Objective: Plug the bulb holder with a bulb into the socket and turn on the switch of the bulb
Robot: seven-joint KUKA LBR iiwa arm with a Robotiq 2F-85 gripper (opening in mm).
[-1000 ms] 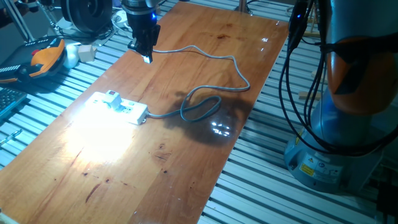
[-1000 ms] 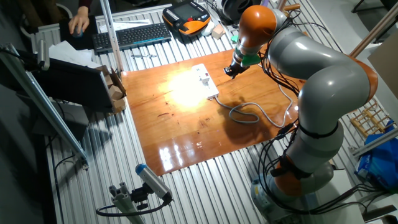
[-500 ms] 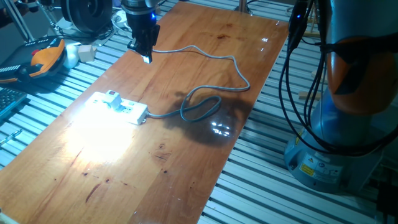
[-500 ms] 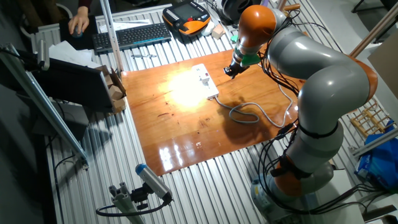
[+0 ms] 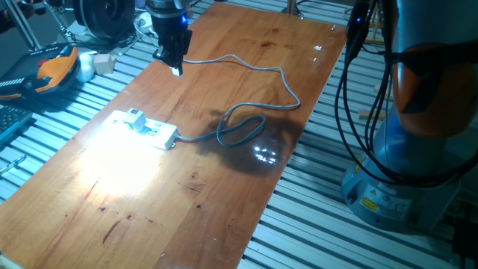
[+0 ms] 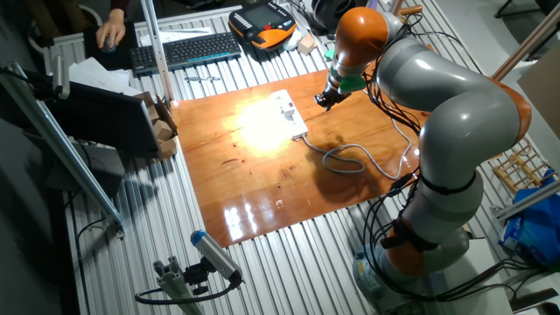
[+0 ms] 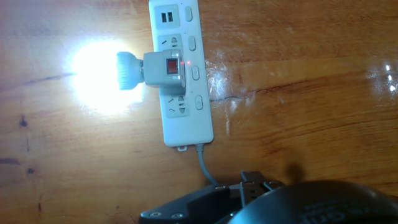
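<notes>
In the hand view we see the holder [image 7: 166,70] plugged into the socket [image 7: 182,74], sitting across one of its middle outlets, with a small red light on its face and the bulb [image 7: 99,76] glowing so brightly to the side that its outline washes out. The fixed views show none of that detail — in one the socket [image 5: 146,128] is a small white block with the holder [image 5: 135,118] a bump on top, beside a wide bright patch on the wood; in the other the socket [image 6: 289,113] sits at the edge of the same glare.

What the fixed views do give us is the gripper [image 5: 176,69], hanging above the far end of the surface [image 5: 224,187], well apart from the socket. The jaws are fully shut, with nothing between them; the hand view shows only the dark underside of the hand at its lower edge.

The grey cable [image 5: 246,123] runs from the socket's end, loops once and trails toward the far end.

The surface is a glossy reddish wooden board on a ribbed metal bench. Around it we see a keyboard [image 6: 188,48], an orange-and-black pendant [image 6: 262,22] and a person's hand [image 6: 111,33] at the far desk.
</notes>
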